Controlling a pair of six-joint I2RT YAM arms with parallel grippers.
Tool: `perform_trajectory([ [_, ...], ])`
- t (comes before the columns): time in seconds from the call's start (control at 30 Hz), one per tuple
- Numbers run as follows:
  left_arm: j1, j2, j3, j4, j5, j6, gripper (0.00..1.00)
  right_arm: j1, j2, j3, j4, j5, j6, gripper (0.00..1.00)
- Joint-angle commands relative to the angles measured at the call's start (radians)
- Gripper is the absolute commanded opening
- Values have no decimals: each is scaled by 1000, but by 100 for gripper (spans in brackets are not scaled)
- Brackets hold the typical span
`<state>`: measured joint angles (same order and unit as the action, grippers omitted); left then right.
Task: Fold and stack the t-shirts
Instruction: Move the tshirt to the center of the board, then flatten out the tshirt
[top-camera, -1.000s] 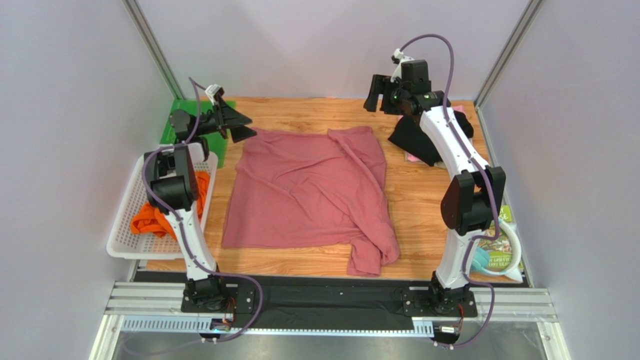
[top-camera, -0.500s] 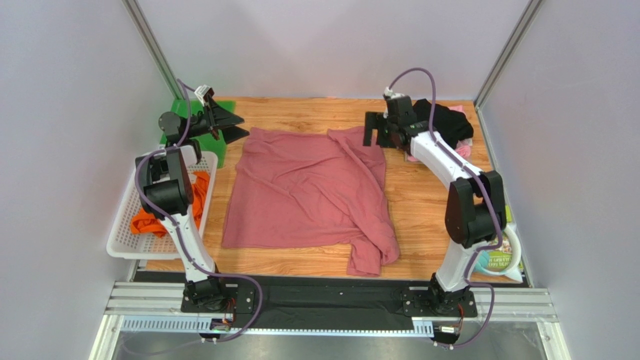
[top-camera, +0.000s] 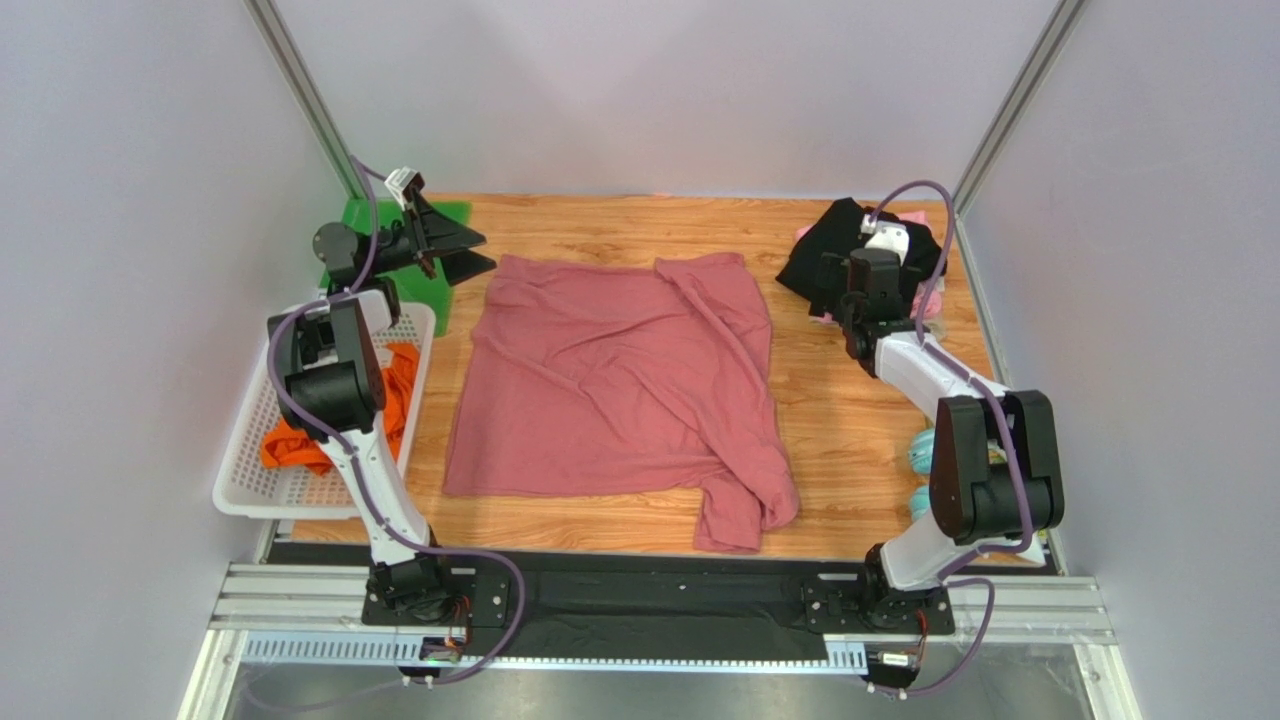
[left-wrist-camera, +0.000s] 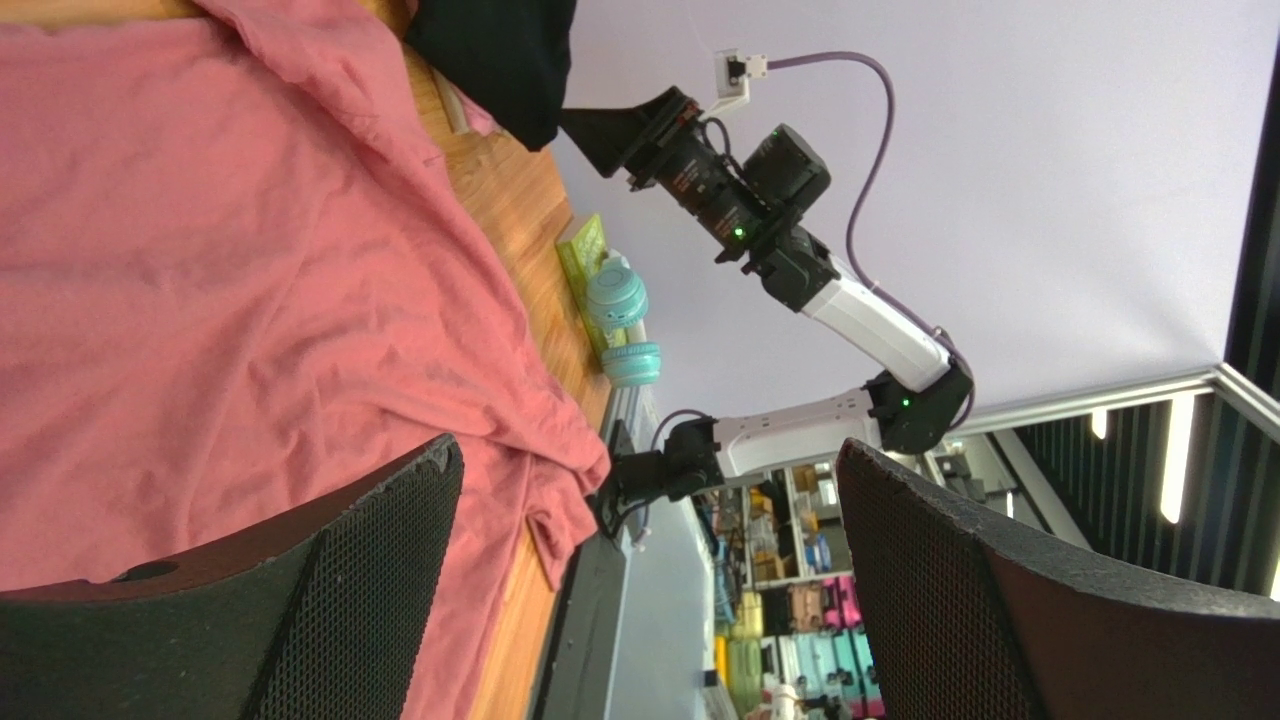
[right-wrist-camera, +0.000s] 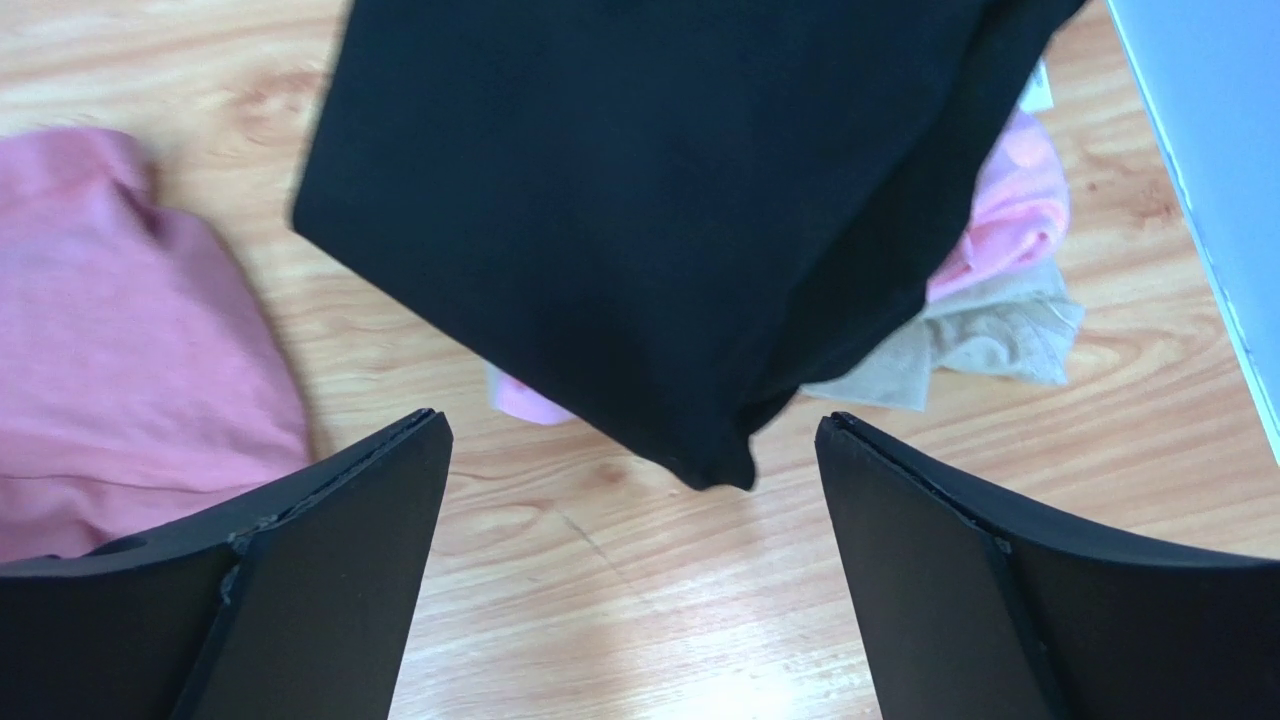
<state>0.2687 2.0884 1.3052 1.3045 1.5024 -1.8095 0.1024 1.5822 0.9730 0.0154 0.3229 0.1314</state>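
Observation:
A large dusty-rose t-shirt (top-camera: 616, 383) lies spread and wrinkled across the middle of the table, one sleeve bunched at its front right corner. It also fills the left side of the left wrist view (left-wrist-camera: 226, 270). My left gripper (top-camera: 469, 252) hovers open by its back left corner, holding nothing (left-wrist-camera: 646, 600). A black t-shirt (top-camera: 824, 255) lies loosely at the back right on top of a pale pink one (right-wrist-camera: 1014, 195). My right gripper (top-camera: 851, 312) is open over bare wood just short of the black t-shirt (right-wrist-camera: 661, 195). An orange t-shirt (top-camera: 301, 435) sits in the basket.
A white mesh basket (top-camera: 248, 450) stands at the left edge. Behind it is a green block (top-camera: 353, 225). Teal objects (top-camera: 920, 450) and a packet lie along the right edge. A beige cloth (right-wrist-camera: 977, 338) pokes out under the black shirt. Walls close in on three sides.
My right arm has swung down and to the right, from high over the back edge to low beside the black shirt, jaws now wide. The left gripper shifted slightly left.

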Motion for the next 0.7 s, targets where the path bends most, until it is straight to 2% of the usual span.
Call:
perform_trajectory([
  [0.0,7,-54,26,226,188,19,100,-12,-40,-81,124,-4,-35,100],
  [0.1,9,-57,19,226,193,25,100,-23,-103,-184,153,2,-27,100],
  [0.17,9,-54,17,226,193,27,100,-26,-175,-271,245,-27,-36,100],
  [0.33,7,-54,19,226,199,29,100,-47,-281,-407,342,-59,-90,100],
  [0.4,7,-59,22,226,200,29,100,-50,-333,-495,448,-67,-73,100],
  [0.53,9,-64,25,226,208,29,100,-49,-326,-541,497,-24,-53,100],
  [0.67,13,-79,8,226,219,44,100,-46,-353,-655,691,2,-53,100],
])
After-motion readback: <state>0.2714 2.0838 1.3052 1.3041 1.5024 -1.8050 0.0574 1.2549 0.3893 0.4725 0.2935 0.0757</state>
